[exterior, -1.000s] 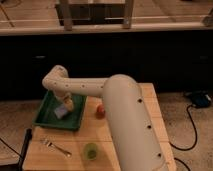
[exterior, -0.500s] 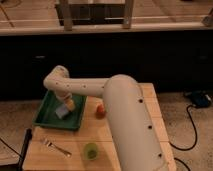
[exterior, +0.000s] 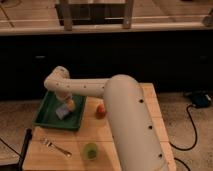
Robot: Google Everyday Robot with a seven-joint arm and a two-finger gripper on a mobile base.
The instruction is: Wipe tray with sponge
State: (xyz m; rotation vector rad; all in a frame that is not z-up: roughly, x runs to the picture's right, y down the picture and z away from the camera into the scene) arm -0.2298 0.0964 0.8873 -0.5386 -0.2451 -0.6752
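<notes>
Scene: a wooden worktop (exterior: pixel 75 137) stood in front of a dark counter front, and one white robot arm (exterior: pixel 125 117) came in from the lower right.
Arm: the thick white link rose over the right side of the worktop. A thinner link ran left to a bend above the tray's far rim, then dropped into the tray.
End effector (exterior: pixel 69 104): sat low inside the tray, toward its right side, pointing down, with a yellowish tip showing.
Opening: could not tell how far open it was.
Contact: the tip met the upper right corner of the sponge. Gripping it or only pressing on it, could not tell.
Sponge (exterior: pixel 62 112): small pale blue-white block, flat on the tray floor near the middle, just below-left of the end effector.
Tray (exterior: pixel 46 114): dark green, rectangular, shallow, with sloped rims. It lay on the back left part of the worktop, slightly skewed.
Orange fruit (exterior: pixel 101 110): round, on the worktop just right of the tray, apart from its rim and close beside the thick arm link.
Green cup (exterior: pixel 90 150): small and upright, at the front middle of the worktop, well apart from the tray.
Fork (exterior: pixel 55 146): silver, lay flat and diagonal at the front left, in front of the tray's near rim.
Dark bar (exterior: pixel 25 145): stood at the worktop's left front edge; what it was could not be told.
</notes>
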